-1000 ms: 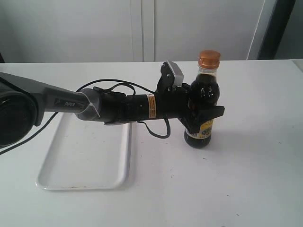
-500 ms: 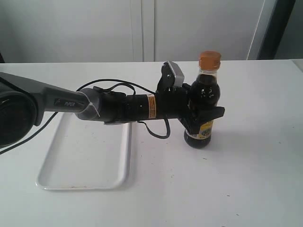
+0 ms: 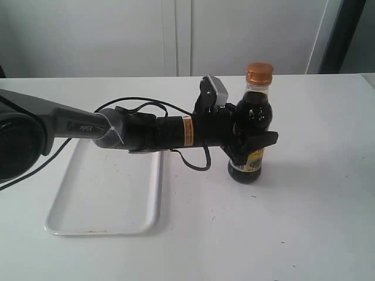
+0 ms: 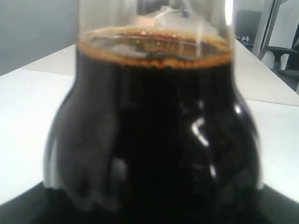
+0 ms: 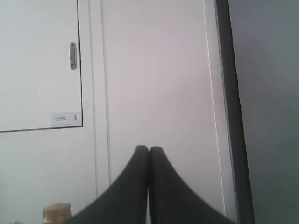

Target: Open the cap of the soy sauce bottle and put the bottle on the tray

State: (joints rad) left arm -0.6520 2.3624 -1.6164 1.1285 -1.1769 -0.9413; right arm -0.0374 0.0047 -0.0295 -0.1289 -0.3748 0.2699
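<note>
The soy sauce bottle [image 3: 253, 120] stands upright on the white table, right of centre, its orange-gold cap [image 3: 258, 72] closed on the neck. My left gripper [image 3: 253, 145] reaches in from the left and is shut on the bottle's body around the label. In the left wrist view the dark bottle [image 4: 154, 126] fills the picture. The white tray [image 3: 108, 190] lies flat to the left, under the left arm. My right gripper [image 5: 149, 150] is shut on nothing and points at a wall cabinet; the cap [image 5: 56, 212] shows at that view's edge. The right arm is outside the exterior view.
A black cable [image 3: 193, 164] loops below the left arm's wrist. White cabinet doors [image 3: 176, 35] stand behind the table. A dark upright post [image 3: 343, 35] is at the far right.
</note>
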